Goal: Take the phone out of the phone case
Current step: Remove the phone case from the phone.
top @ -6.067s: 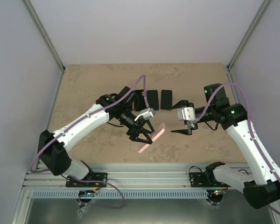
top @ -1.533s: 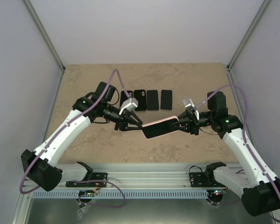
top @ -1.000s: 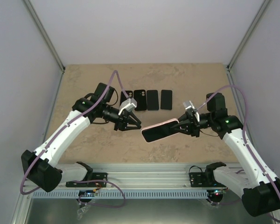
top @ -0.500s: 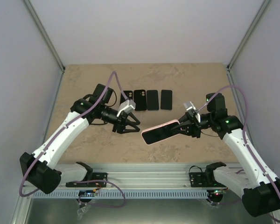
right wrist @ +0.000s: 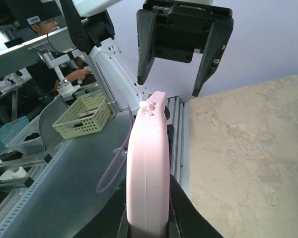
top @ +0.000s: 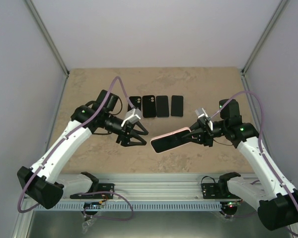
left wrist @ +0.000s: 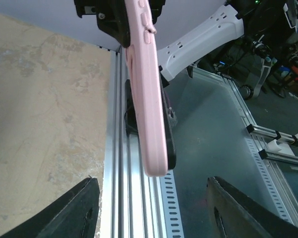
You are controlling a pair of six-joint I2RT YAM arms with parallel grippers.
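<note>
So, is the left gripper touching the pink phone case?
No, in the top view the open left gripper stands apart from the pink phone case, which the right gripper holds.

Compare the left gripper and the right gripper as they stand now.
The left gripper stands open and empty; the right gripper is shut on one end of the pink-cased phone. The left gripper is apart from the phone's free end; the right gripper holds it above the table. Both face each other.
</note>
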